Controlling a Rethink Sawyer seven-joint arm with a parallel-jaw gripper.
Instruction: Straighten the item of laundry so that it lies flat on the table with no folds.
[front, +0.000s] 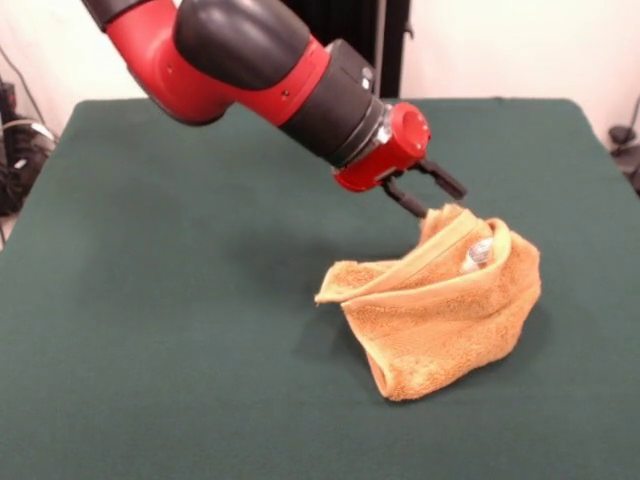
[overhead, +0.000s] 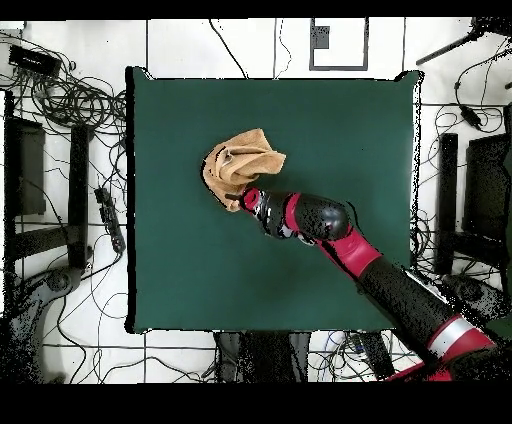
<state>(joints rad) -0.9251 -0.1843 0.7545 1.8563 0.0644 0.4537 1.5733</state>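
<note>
The orange-yellow towel (front: 440, 320) stands bunched and folded on the dark green table (front: 150, 300), right of the middle in the front view. Its upper edge is pulled up into a peak. My gripper (front: 465, 245) reaches down to that peak from the upper left and is open at the towel's raised edge. Something small and silvery white shows inside the fold; both my black fingertips show at the towel's edge. In the overhead view the towel (overhead: 243, 160) lies crumpled left of the table's (overhead: 350, 130) middle, with the gripper (overhead: 240, 195) at its lower edge.
The red and black arm (overhead: 340, 235) crosses the table from the lower right in the overhead view. Cables and dark equipment (overhead: 60, 150) lie on the floor around the table. Green table surface surrounds the towel on all sides.
</note>
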